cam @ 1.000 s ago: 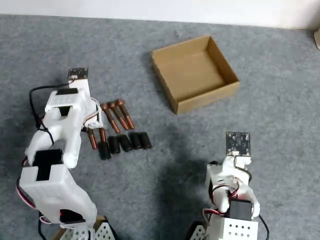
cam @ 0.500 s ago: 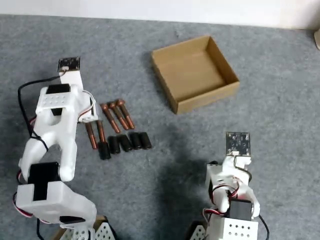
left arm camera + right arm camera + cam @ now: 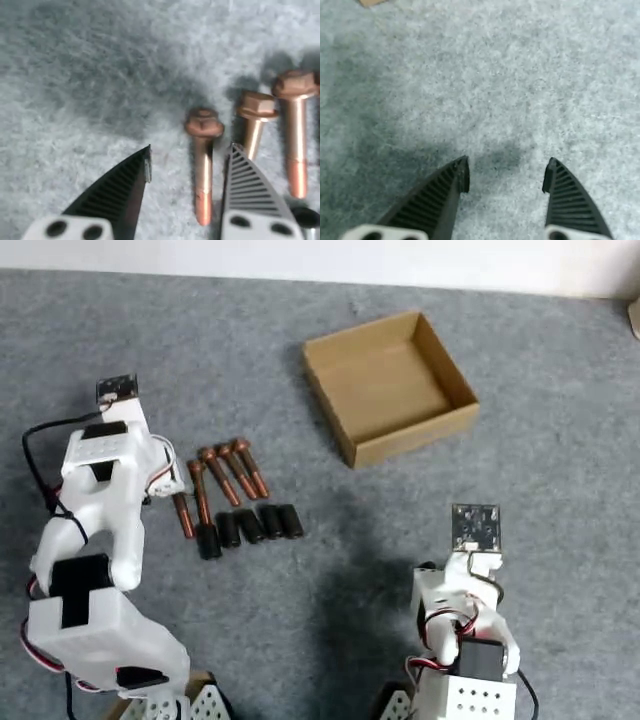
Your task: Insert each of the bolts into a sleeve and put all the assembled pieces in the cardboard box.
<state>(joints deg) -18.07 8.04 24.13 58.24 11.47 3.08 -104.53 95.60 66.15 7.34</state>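
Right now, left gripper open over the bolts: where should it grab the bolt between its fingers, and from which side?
Mid-shank, from straight above, the left gripper closing across it. The bolt lies flat on the carpet; its flanged head is wider and would likely slip. A neighbouring bolt lies close, so one finger must drop between them.

right gripper (image 3: 508, 167) | black ribbed fingers (image 3: 440, 200) spread apart, holding nothing | over grey carpeted worktop (image 3: 530, 75), shadow under the fingertips | brown cardboard box (image 3: 370, 2) sliver at frame edge
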